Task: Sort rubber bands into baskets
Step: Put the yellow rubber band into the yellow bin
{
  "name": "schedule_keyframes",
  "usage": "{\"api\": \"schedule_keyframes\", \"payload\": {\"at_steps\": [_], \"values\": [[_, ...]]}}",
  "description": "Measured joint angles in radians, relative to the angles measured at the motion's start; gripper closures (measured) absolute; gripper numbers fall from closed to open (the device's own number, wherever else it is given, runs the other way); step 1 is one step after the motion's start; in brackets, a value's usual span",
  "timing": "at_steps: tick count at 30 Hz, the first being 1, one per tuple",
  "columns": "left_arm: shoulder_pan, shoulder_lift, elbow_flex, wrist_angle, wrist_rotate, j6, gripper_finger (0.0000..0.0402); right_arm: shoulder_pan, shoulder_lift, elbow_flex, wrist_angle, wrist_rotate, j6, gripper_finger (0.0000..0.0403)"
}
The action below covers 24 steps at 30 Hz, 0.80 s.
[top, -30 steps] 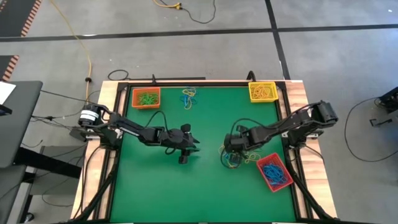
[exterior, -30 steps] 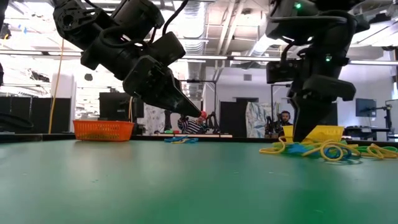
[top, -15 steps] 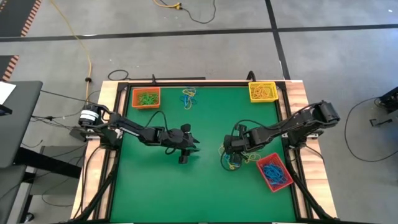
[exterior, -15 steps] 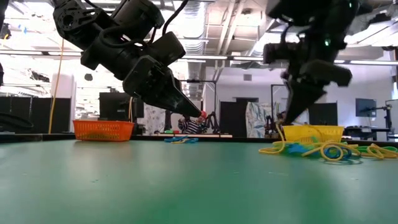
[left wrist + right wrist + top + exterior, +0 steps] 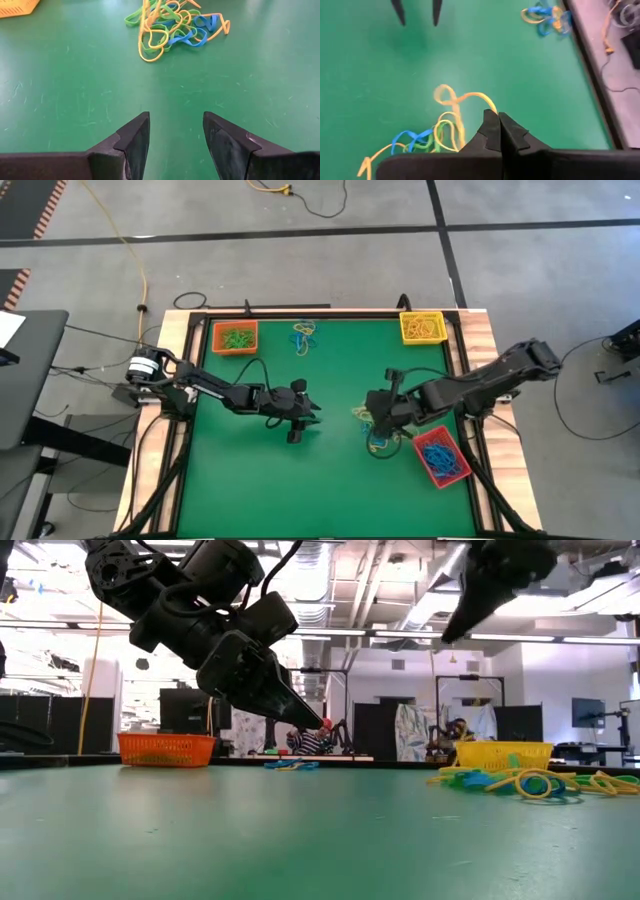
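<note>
The right gripper (image 5: 498,125) had closed on a yellow rubber band (image 5: 462,100) and risen from the tangled pile (image 5: 378,435) near the table's (image 5: 260,480) right edge, where a second earlier it sat low among the bands. The red basket (image 5: 440,457) lay just beside that pile. The left gripper (image 5: 175,135) stayed open mid-table, unmoved, facing the tangled pile.

Bright even overhead light, soft shadows, right wrist view perhaps motion-blurred.
</note>
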Motion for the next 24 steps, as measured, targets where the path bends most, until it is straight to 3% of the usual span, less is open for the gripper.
{"api": "schedule_keyframes", "payload": {"at_steps": [11, 24], "values": [[0.000, 0.000, 0.000, 0.000, 0.000, -0.001, 0.0226, -0.057, -0.117, 0.009, -0.167, 0.189, 0.087, 0.0392], [0.000, 0.000, 0.000, 0.001, 0.000, -0.010, 0.0226, -0.388, -0.183, 0.009, -0.306, 0.200, 0.070, 0.0392]]}}
